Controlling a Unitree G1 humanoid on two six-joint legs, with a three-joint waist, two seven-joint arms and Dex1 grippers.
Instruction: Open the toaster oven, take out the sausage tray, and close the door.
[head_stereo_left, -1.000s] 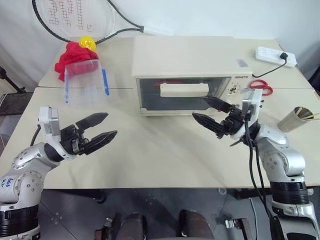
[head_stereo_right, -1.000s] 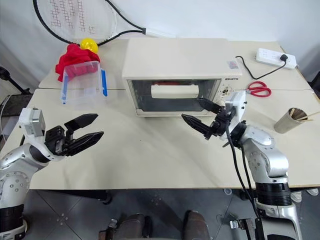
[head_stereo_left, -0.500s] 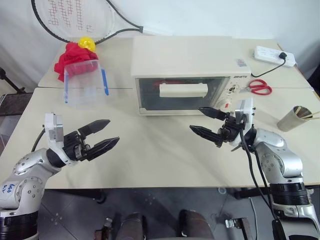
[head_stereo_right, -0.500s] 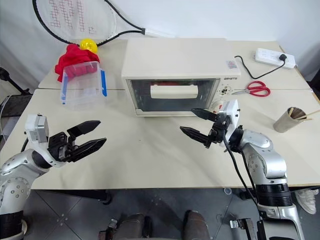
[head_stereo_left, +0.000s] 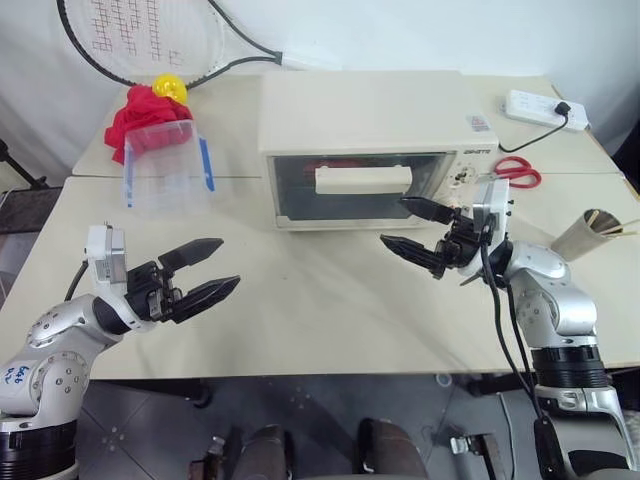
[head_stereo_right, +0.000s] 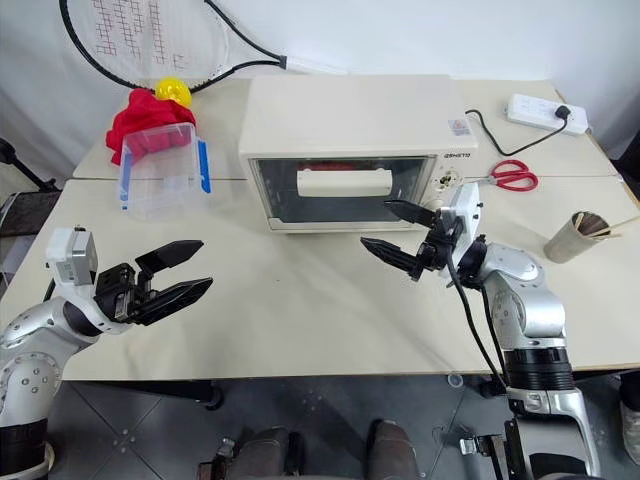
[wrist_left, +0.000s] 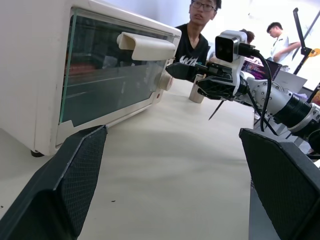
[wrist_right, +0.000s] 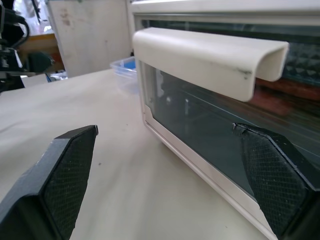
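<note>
I see a pale cream table (head_stereo_left: 330, 310) made of two tops pushed together, with a white wall behind it. At the back left a tennis racket (head_stereo_left: 140, 35) leans on the wall, by a yellow ball (head_stereo_left: 168, 87) and a red cloth (head_stereo_left: 140, 110). A clear plastic box with blue handles (head_stereo_left: 165, 165) sits in front of the cloth. At the back right I see a white power strip (head_stereo_left: 535, 108), red scissors (head_stereo_left: 518, 172) and a cup of sticks (head_stereo_left: 588, 235). In the left wrist view, people stand in the room behind.

The toaster oven (head_stereo_left: 375, 145) sits in the middle of the table. Its long side runs left to right and its glass front faces me. The door (head_stereo_left: 355, 185) is shut, and its wide bar handle (head_stereo_left: 362, 179) runs along the long side. Through the glass I can just see something reddish inside, but I cannot tell the tray.

My left gripper (head_stereo_left: 210, 268) hangs over the table, well to the left of the oven, spread wide and holding nothing. My right gripper (head_stereo_left: 415, 226) is near the front right of the oven, spread wide too, empty, and not touching the door.
</note>
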